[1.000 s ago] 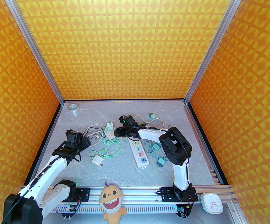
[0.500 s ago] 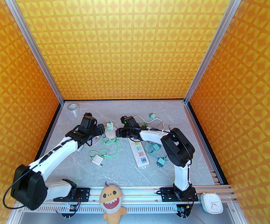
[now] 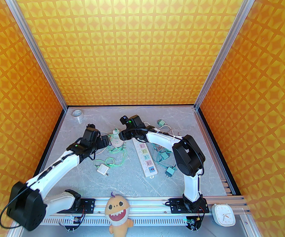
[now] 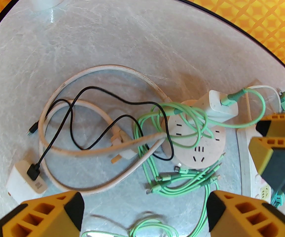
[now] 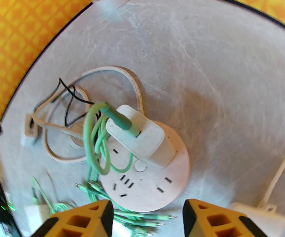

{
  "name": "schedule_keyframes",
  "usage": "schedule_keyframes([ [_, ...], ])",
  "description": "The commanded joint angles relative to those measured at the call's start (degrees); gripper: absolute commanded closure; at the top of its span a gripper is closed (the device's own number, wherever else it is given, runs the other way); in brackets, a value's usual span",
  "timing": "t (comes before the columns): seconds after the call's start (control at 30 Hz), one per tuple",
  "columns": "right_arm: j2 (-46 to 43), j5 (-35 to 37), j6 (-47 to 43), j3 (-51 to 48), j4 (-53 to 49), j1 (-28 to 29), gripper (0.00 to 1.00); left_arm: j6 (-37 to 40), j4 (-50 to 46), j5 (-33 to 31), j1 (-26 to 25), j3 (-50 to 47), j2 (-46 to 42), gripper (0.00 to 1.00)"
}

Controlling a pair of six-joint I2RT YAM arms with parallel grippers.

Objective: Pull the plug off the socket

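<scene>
A white charger plug (image 5: 142,137) (image 4: 218,105) (image 3: 115,134) with a green cable (image 5: 95,137) stands plugged into a round white socket disc (image 5: 157,181) (image 4: 196,142) (image 3: 117,143). My right gripper (image 5: 147,211) (image 3: 122,135) hovers open just right of and above the plug, nothing between its fingers. Left of the disc, my left gripper (image 4: 144,204) (image 3: 105,141) is wide open and holds nothing. The long white power strip (image 3: 146,159) (image 4: 246,162) lies flat to the right of the disc, under the right arm.
A tangle of green, white and black cables (image 4: 103,137) lies left of the disc. A loose white charger (image 3: 103,169), teal adapters (image 3: 169,173) and a tape roll (image 3: 78,114) lie around. A plush toy (image 3: 117,212) and a clock (image 3: 223,215) sit at the front rail.
My left arm swung from the left front in toward the round disc. My right gripper drew back and left off the strip, ending beside the plug.
</scene>
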Motion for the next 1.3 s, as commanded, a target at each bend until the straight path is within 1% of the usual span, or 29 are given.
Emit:
schedule_keyframes([
  [0.0,3.31,1.02,-9.62,5.32,-5.31,-0.17,0.49,-1.95,-0.35,1.43,-0.35,-2.55,-3.12,0.14],
  [0.03,4.56,0.0,-10.91,7.21,-6.8,-0.18,0.5,-2.2,-0.42,1.69,-0.31,-3.19,-3.28,0.14],
  [0.07,5.38,-0.7,-12.25,8.04,-7.03,-0.13,0.52,-2.44,-0.46,1.73,-0.35,-3.59,-5.55,0.14],
  [0.1,5.97,-1.37,-13.06,7.97,-5.74,-0.17,0.53,-2.63,-0.62,1.87,-0.35,-4.11,-6.26,0.12],
  [0.23,6.79,-2.34,-15.84,6.55,-0.88,-0.17,0.52,-2.95,-1.91,2.06,-0.35,-5.34,-8.8,0.12],
  [0.4,9.53,-4.25,-18.42,9.56,-2.06,-0.17,0.5,-2.83,-2.84,2.06,-0.35,-6.58,-11.34,0.11],
  [0.47,10.54,-6.04,-18.92,10.41,-1.32,-0.1,0.5,-2.83,-2.95,2.09,-0.35,-6.82,-11.72,0.11],
  [0.67,13.49,-7.93,-21.2,12.92,-0.46,0.01,0.51,-2.72,-4.08,2.02,-0.35,-6.52,-12.01,0.11],
  [0.77,14.43,-9.78,-21.11,15.26,-1.52,0.1,0.51,-2.48,-3.99,2.01,-0.35,-6.75,-12.32,0.11],
  [0.8,14.96,-10.26,-21.34,16.38,-2.47,0.16,0.5,-2.63,-4.01,2.01,-0.35,-6.86,-12.31,0.09],
  [0.9,16.42,-10.29,-22.04,19.25,-4.76,0.53,0.51,-2.88,-3.95,2.01,-0.35,-6.92,-12.35,0.09],
  [1.0,16.83,-10.24,-22.86,19.94,-5.59,1.29,0.54,-2.75,-4.07,2.03,-0.35,-7.19,-12.83,0.09],
  [1.07,17.42,-9.26,-22.99,20.58,-6.59,1.6,0.58,-2.73,-4.09,2.09,-0.35,-7.37,-13.19,0.09],
  [1.2,17.56,-8.31,-22.4,19.7,-6.71,1.78,0.62,-2.55,-4.01,2.09,-0.35,-7.45,-13.72,0.09],
  [1.27,16.99,-7.72,-21.86,18.12,-5.17,2.11,0.68,-2.39,-3.97,2.07,-0.3,-7.49,-13.72,0.09],
])
